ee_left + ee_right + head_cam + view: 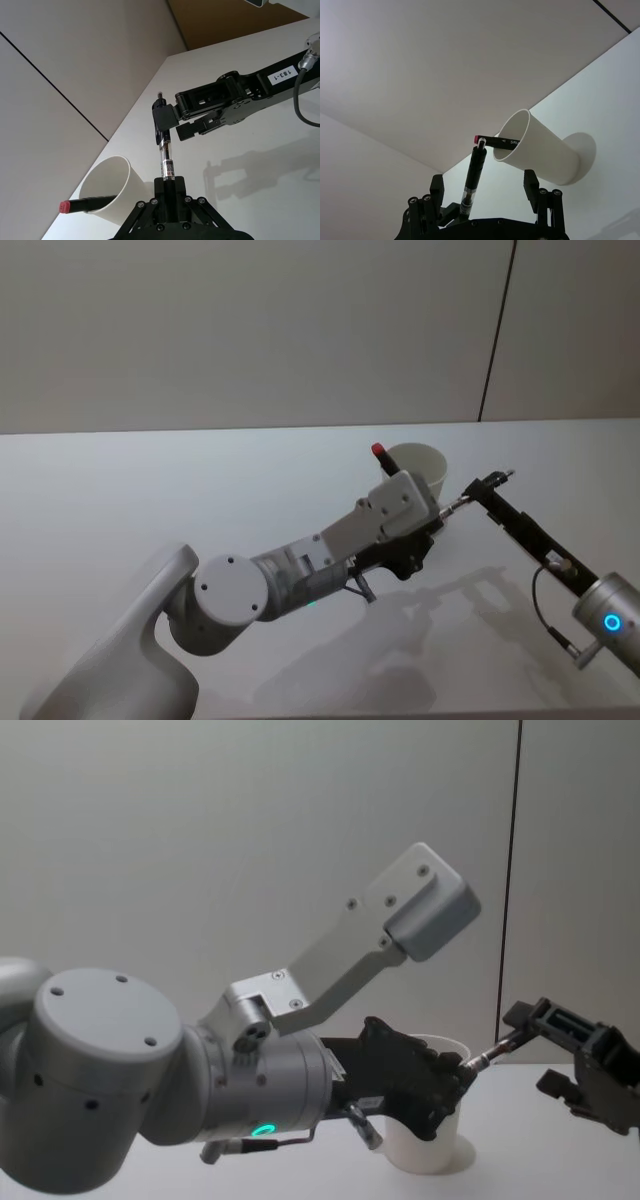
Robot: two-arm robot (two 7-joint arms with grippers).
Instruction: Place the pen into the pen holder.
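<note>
A slim pen (165, 155) with a clear barrel and black cap is clamped in my left gripper (167, 189), which is shut on its lower end. It hangs in the air just beside the pen holder (420, 462), a white paper cup (117, 185) standing on the table. The pen's (472, 175) upper end reaches between the spread fingers of my right gripper (172, 122), which is open around it. In the head view the thin pen (455, 505) bridges the left gripper (432, 525) and the right gripper (490, 483). A red-capped marker (82, 205) leans inside the cup.
The white table (150, 490) stretches wide to the left and front. A plain wall with a dark vertical seam (497, 340) stands behind. My left forearm (330, 540) crosses the table in front of the cup.
</note>
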